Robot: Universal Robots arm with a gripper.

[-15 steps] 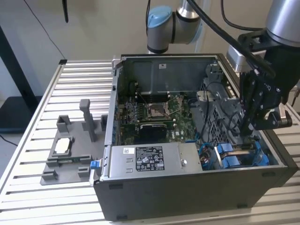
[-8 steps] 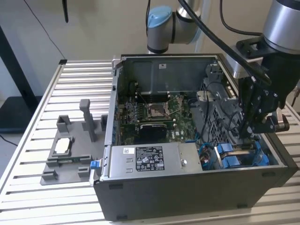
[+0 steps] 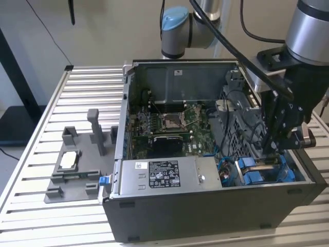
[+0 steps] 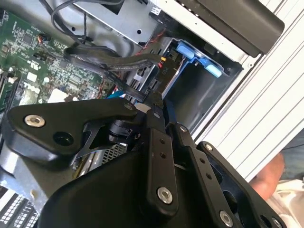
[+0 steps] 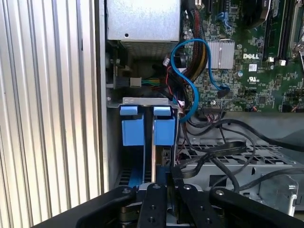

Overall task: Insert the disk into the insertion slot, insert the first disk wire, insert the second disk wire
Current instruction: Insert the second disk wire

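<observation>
The disk [image 3: 263, 165] stands on edge in the open computer case's corner at the exterior view's lower right. It sits fully down in the insertion slot [image 3: 285, 172], a dark bay with blue rails. My gripper [image 3: 271, 152] reaches down from above it. In the first wrist view the disk [image 5: 164, 156] runs edge-on from my gripper [image 5: 168, 183] to a blue tab, beside the insertion slot's other blue rail [image 5: 132, 130]. In the second wrist view my gripper [image 4: 161, 102] is shut on the end of a black disk wire at the disk, below the slot's blue tabs [image 4: 192, 50]. Loose black wires [image 5: 213, 152] lie beside the bay.
A grey power supply box [image 3: 164, 175] with a label fills the case's front, next to the bay. The green motherboard [image 3: 169, 121] lies behind it, and a blue cable [image 5: 190, 71] loops over it. A grey fixture [image 3: 77, 164] stands on the slatted table [image 3: 31, 170]. A hand [image 4: 270, 175] is outside the case.
</observation>
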